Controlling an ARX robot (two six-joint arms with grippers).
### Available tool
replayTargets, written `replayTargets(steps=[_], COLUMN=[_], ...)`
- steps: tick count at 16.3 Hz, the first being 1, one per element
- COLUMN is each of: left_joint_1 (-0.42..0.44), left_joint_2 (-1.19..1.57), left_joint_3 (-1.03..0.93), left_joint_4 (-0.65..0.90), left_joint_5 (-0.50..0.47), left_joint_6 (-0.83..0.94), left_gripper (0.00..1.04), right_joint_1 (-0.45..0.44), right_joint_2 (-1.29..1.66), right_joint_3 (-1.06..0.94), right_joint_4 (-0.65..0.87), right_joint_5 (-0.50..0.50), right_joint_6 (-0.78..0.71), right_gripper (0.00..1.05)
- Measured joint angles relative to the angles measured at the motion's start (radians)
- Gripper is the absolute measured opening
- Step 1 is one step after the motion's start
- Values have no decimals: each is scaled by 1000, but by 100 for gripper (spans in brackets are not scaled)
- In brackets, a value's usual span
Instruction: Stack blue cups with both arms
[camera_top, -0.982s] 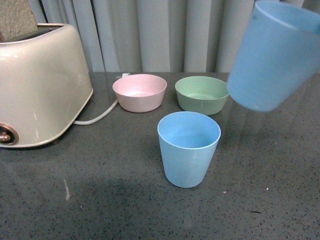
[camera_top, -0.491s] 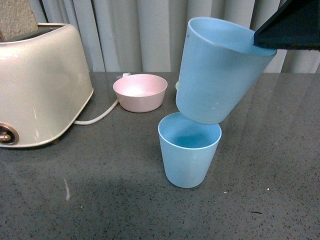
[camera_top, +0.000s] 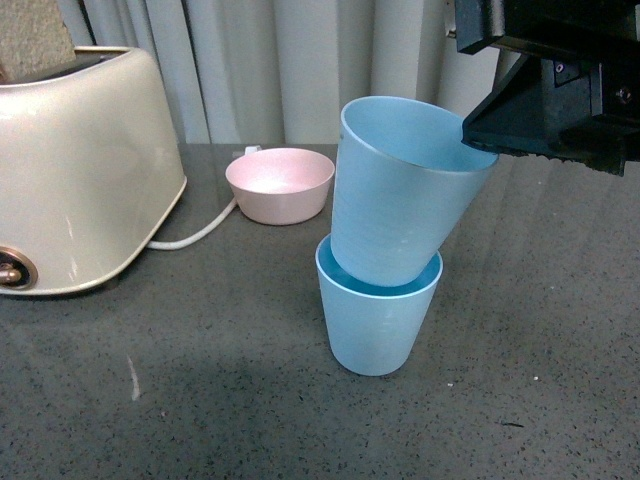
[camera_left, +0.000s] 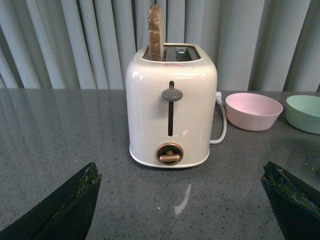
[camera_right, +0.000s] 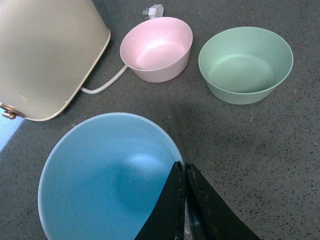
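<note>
1. The green bowl (camera_right: 246, 64) showed only in the wrist views; from the front it was hidden behind the held cup (camera_top: 405, 190).
2. The right arm (camera_top: 560, 80) was cut off by the top and right edges of the front view, so only its black housing and the claw tip at the cup's rim showed.
3. The right claw (camera_right: 184, 200) was pinched shut on the right rim of the held cup, one finger inside the wall and one outside, with only the rim's thickness between them.
4. The left claw (camera_left: 182, 200) stood wide open and empty; only its two dark fingertips (camera_left: 65, 205) showed at the lower corners of its own view, the rest out of frame.
5. The held cup was tilted, mouth leaning right, its base dipped into the mouth of the standing cup (camera_top: 378, 315). How deep it sat could not be told.
6. The standing cup stood upright on the grey worktop (camera_top: 200, 400), near the middle, in front of the pink bowl (camera_top: 280, 185).
7. Both bowls were empty and sat side by side at the far edge, pink left of green.
8. The held cup's inside was bare.
9. The toaster (camera_left: 171, 107) stood at the left with a slice of toast (camera_left: 155, 32) upright in one slot; its white cord (camera_top: 195, 235) ran towards the pink bowl.
10. The toaster's left side was cut off in the front view.
</note>
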Motion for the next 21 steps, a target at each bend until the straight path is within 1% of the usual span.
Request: replayTargets(steps=[7,8,12,13,14,16,17,18,19,20,21], left_joint_1=[0,0,0,0,0,0,0,0,0,0,0], left_joint_2=[0,0,0,0,0,0,0,0,0,0,0], left_joint_3=[0,0,0,0,0,0,0,0,0,0,0], left_joint_4=[0,0,0,0,0,0,0,0,0,0,0], left_joint_5=[0,0,0,0,0,0,0,0,0,0,0], left_joint_6=[0,0,0,0,0,0,0,0,0,0,0], left_gripper=[98,98,98,98,98,98,98,98,98,98,98], right_joint_1=[5,7,10,-8,-45,-174,-244,-294,-309,-301,-303], right_joint_2=[51,51,43,29,4,-122,-220,-319,-407,-470,-569], right_joint_3=[12,13,45,47,47,-26,-110,-201,-290,-383,-484], right_joint_4=[-2,-2,2,12,36,149,217,266,291,396,433], right_joint_5=[32,34,33,29,13,5,36,60,78,134,171], right_joint_6=[0,1,14,27,55,125,142,145,143,87,-21], right_gripper=[2,8,53,64,75,98,98,98,98,92,79])
